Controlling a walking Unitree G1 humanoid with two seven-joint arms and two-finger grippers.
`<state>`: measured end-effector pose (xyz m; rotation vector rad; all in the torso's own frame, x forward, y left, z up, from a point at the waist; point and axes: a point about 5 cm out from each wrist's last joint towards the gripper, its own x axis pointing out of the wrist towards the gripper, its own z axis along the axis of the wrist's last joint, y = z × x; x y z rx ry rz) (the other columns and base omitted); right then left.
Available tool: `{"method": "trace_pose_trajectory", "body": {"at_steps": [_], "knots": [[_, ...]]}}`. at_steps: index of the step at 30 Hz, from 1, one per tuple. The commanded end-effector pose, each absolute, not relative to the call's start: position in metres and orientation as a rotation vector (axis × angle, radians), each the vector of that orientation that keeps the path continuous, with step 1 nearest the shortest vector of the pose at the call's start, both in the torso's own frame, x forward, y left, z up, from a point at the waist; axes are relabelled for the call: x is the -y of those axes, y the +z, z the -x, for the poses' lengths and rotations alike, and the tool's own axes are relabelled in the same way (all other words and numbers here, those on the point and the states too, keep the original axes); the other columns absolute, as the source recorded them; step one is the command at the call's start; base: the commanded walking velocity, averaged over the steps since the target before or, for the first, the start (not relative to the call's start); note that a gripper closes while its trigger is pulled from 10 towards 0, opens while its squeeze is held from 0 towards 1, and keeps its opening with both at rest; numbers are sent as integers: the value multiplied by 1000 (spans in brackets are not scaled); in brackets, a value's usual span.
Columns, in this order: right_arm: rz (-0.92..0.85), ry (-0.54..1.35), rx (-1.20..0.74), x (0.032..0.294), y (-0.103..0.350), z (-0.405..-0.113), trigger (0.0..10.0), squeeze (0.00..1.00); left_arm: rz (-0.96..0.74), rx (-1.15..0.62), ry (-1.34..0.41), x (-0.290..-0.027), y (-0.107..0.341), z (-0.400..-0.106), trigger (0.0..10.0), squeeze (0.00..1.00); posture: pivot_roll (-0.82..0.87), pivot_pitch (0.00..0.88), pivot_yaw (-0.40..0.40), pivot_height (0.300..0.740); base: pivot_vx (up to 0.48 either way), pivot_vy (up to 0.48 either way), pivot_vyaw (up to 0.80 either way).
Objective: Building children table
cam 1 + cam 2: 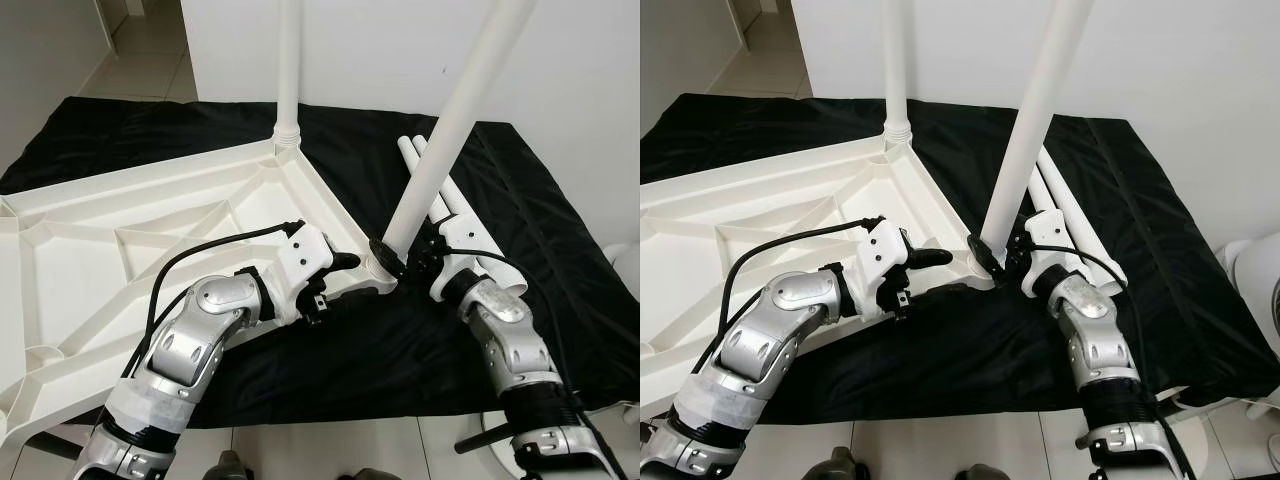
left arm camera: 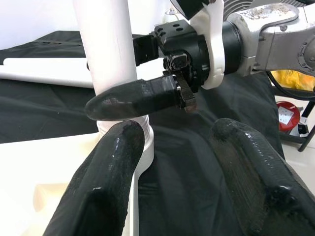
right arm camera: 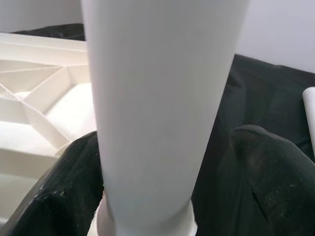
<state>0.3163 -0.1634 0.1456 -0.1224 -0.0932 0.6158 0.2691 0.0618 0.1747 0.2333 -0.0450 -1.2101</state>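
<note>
White plastic tabletop (image 1: 150, 230): lay upside down, ribbed underside up, on a black cloth (image 1: 520, 200) spread over a work table.
Far-corner leg (image 1: 288, 70): stood upright in its socket at the tabletop's far corner, apparently seated.
Near-corner leg (image 1: 455, 110): foot at the socket (image 1: 381, 268) on the tabletop's near right corner, but leaning away from that corner to the right rather than standing plumb.
Spare legs (image 1: 440, 190): lay on the cloth just beyond that same corner (two tube ends could be made out).
Right hand (image 1: 1002, 250): open around the leaning leg low down, just above the corner socket, one finger on either side of the tube in the right wrist view.
Left hand (image 1: 338, 263): released, fingers spread, held just above the tabletop's edge beside the same corner.
Step, as judged: seating the second leg; two remained.
Risk: pressing or twisting while the leg leaned could jam or cross its foot in the socket, or lever the corner up and skid the light panel over the cloth.
Second risk: a grip so low would give little leverage, so the tall tube might topple towards the spare legs if the fingers slipped.
</note>
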Motion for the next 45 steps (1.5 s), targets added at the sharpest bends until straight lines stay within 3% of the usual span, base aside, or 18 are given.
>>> {"method": "trace_pose_trajectory", "body": {"at_steps": [1, 6, 7, 8, 9, 10, 11, 14, 15, 25, 26, 45], "knots": [[142, 657, 83, 165, 144, -317, 10000, 0, -238, 54, -1207, -59, 178, -268, 10000, 0, 44, 9, -60, 740, 0, 0, 0], [140, 711, 67, 164, 144, -321, 10000, 0, -238, 53, -1217, -58, 178, -266, 10000, 0, 43, 9, -59, 740, 0, 0, 0], [146, 722, 59, 164, 143, -323, 8039, 0, -237, 53, -1219, -58, 178, -266, 10000, 0, 44, 9, -61, 740, 0, 0, 0], [150, 732, 53, 164, 142, -324, 8039, 0, -237, 52, -1220, -58, 178, -266, 10000, 0, 44, 9, -61, 740, 0, 0, 0], [143, 742, 45, 164, 141, -325, 6824, 0, -236, 53, -1221, -57, 178, -265, 10000, 0, 45, 8, -63, 740, 0, 0, 0], [143, 742, 45, 164, 141, -325, 6824, 0, -236, 53, -1221, -57, 178, -265, 10000, 0, 45, 8, -63, 740, 0, 0, 0], [140, 748, 40, 163, 140, -325, 3059, 0, -237, 53, -1220, -57, 178, -265, 10000, 0, 45, 8, -63, 740, 0, 0, 0], [137, 753, 36, 163, 139, -325, 3059, 0, -237, 54, -1219, -57, 178, -265, 10000, 0, 46, 9, -64, 740, 0, 0, 0], [117, 758, 23, 163, 137, -324, 0, 0, -235, 55, -1218, -57, 178, -265, 10000, 0, 47, 10, -67, 740, 0, 0, 0], [80, 766, -5, 163, 129, -321, 0, 0, -229, 51, -1214, -57, 179, -264, 10000, 0, 44, 13, -66, 740, 0, 0, 0], [73, 759, -11, 164, 127, -321, 10000, 0, -229, 51, -1215, -57, 179, -264, 10000, 0, 43, 15, -65, 740, 0, 0, 0], [52, 388, 3, 138, 127, -319, 10000, 0, -221, 42, -1214, -57, 177, -263, 10000, 0, 41, 15, -77, 740, 0, 0, 0]]}}
